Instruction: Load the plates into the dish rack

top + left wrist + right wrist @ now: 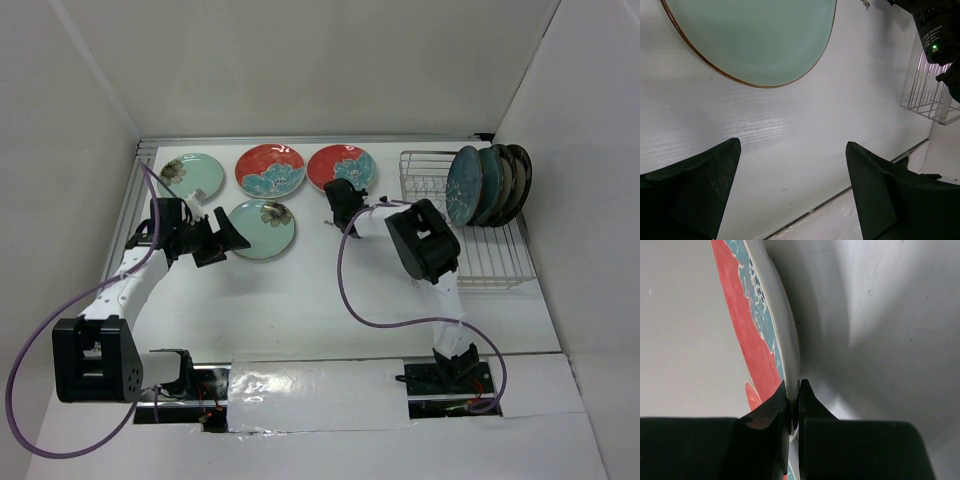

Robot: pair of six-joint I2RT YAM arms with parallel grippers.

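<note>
My right gripper (340,197) is shut on the near rim of a red plate with blue flowers (345,165); in the right wrist view the jaws (793,390) pinch that plate's edge (760,330). A second red plate (269,170) lies to its left. Two pale mint plates lie on the table, one at back left (192,176), one in the middle (264,229). My left gripper (238,237) is open beside the middle mint plate (755,40). The wire dish rack (480,240) at right holds about five teal and dark brownish plates (466,185) upright.
White walls close in the table on the left, back and right. A purple cable (345,285) loops from the right arm over the table. A foil-covered strip (315,385) runs along the near edge between the arm bases.
</note>
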